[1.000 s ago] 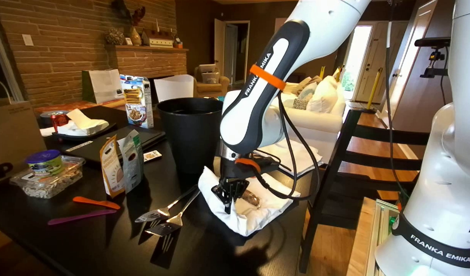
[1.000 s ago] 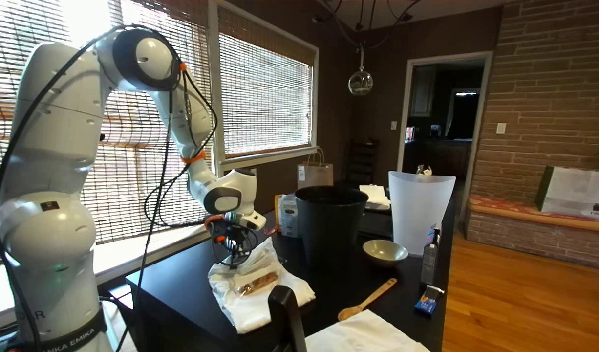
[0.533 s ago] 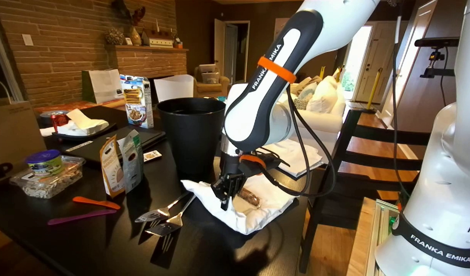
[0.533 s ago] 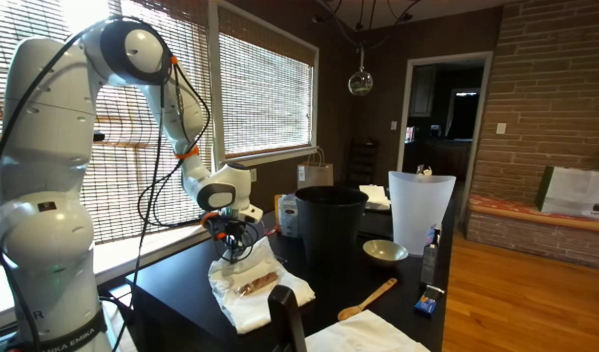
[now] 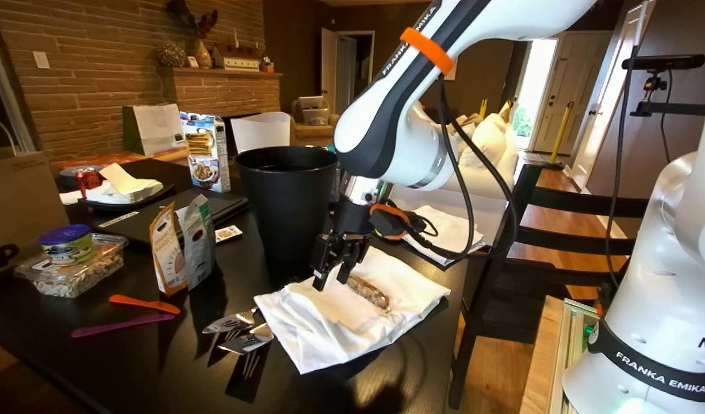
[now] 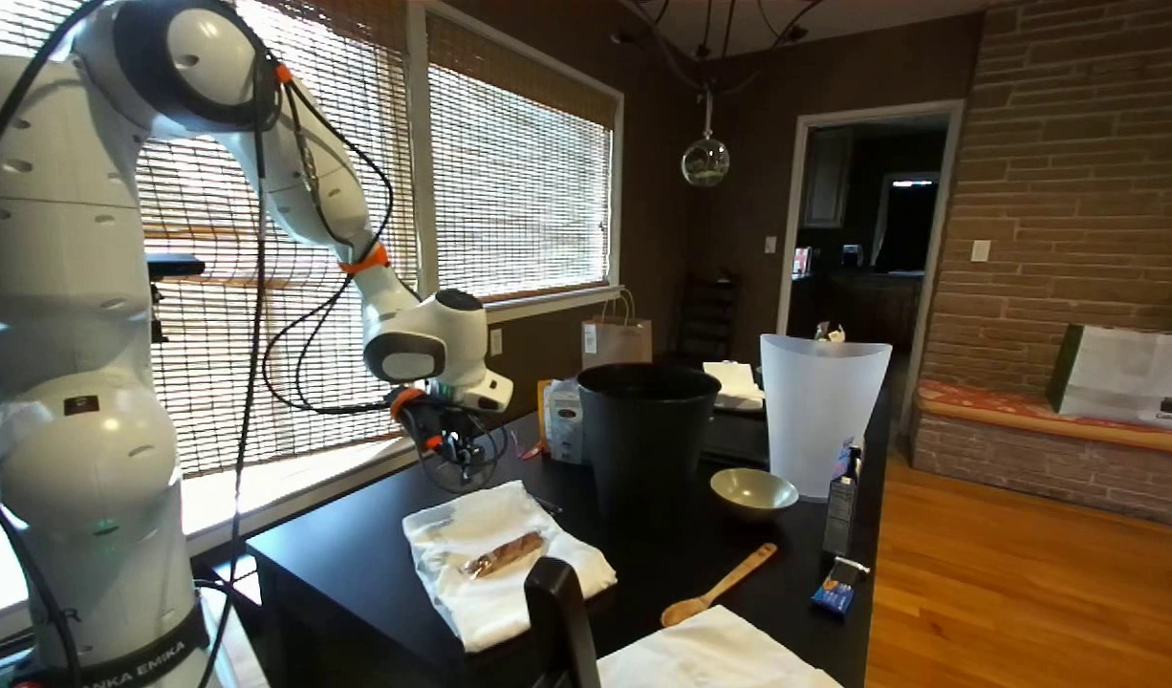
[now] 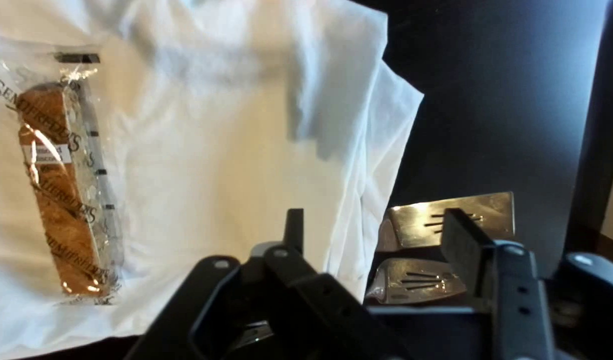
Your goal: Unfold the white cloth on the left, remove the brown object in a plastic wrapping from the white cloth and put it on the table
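Observation:
The white cloth [image 5: 315, 339] lies spread and slightly wrinkled on the dark table [image 5: 174, 374], its near flap down flat. On top of it rests the brown object in a plastic wrapping [image 5: 368, 292], a long bar in clear printed film; the wrist view shows this brown object [image 7: 61, 195] fully, left of the jaws. My gripper [image 5: 331, 280] hangs above the cloth beside the bar, fingers apart and nothing between them. In the wrist view the open gripper [image 7: 379, 230] spans the cloth's edge, one finger over the cloth, the other over a spatula.
Two metal spatulas [image 5: 246, 343] lie against the cloth's edge, their handles partly covered. A tall black bin [image 5: 289, 207] stands just behind the gripper. Pouches [image 5: 183, 247] stand farther off. A folded white cloth [image 6: 720, 659] and a chair back [image 6: 559, 612] are nearby.
The jaws were shut on the cloth's raised edge and drew it outward. Now they have opened and risen, and the released flap has dropped flat over the spatula handles. The brown object stayed put.

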